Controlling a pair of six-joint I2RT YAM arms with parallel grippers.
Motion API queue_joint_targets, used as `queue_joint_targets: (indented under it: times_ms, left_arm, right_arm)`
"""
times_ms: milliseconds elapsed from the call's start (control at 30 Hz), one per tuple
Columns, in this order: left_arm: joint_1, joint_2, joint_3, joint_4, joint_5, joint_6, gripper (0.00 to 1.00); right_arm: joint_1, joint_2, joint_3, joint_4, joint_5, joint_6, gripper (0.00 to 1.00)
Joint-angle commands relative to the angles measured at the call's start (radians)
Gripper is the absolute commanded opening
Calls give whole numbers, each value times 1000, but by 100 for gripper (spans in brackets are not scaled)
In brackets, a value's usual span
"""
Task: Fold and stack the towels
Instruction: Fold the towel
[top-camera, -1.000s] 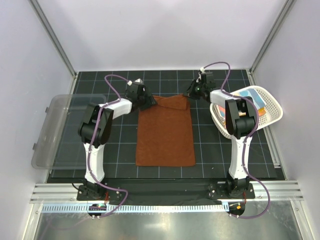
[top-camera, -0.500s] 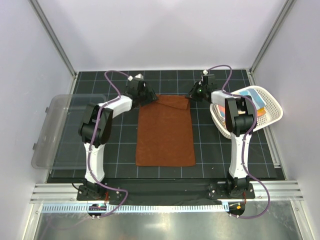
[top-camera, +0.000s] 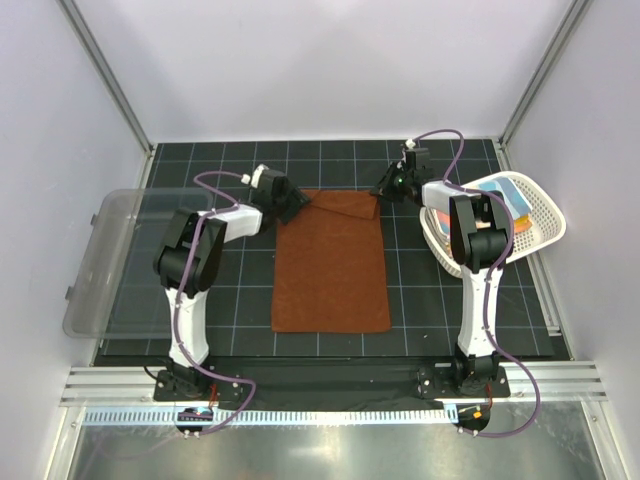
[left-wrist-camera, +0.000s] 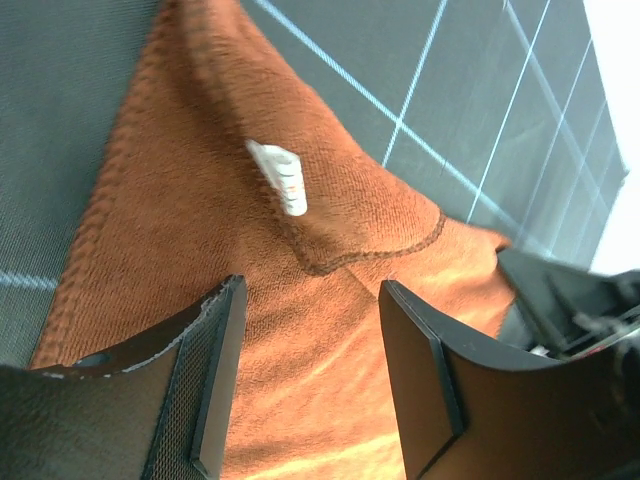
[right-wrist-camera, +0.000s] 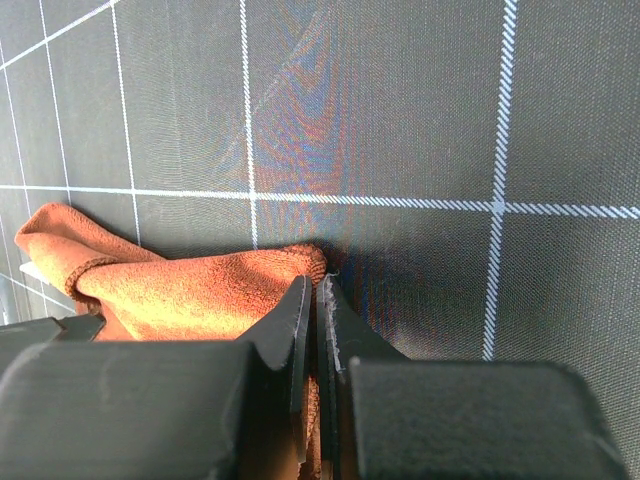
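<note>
Hovering just over the far-left corner of the rust-brown towel (top-camera: 330, 270), flat on the worktop (top-camera: 240, 290), with the left gripper (top-camera: 283, 197) part open, pinching the far-right corner tight in the right gripper (top-camera: 388, 186); probably means grasping that doubled-over corner before any fold.

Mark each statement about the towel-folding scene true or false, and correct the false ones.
1. The brown towel lies on the mat. True.
2. The left jaws clamp the towel. False: they stand open above its folded corner.
3. The right jaws are shut on a towel corner. True.
4. The basket stands left of the towel. False: it stands to the right.
</note>
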Motion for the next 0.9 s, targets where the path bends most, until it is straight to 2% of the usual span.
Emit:
queue_joint_targets:
  times_ms: [0,233,433,633,867]
  left_arm:
    - [0,-56,-28,113,-78,-139,60]
    - [2,-22,-25,153,-69,-257,56]
    - [-8,-1,-20,118,-93,-315,47]
    - [-57,-80,-74,64,-242,-323,47]
    - [-60,-48,-86,99,-230,-387,45]
  right_arm:
    - [-4,-4,35,36,-5,11,1]
    - [-6,-1,29,40,-8,11,1]
    - [-10,-1,29,39,-11,7,1]
    - [-12,0,30,39,-16,8,1]
    - [-12,-4,29,39,-22,8,1]
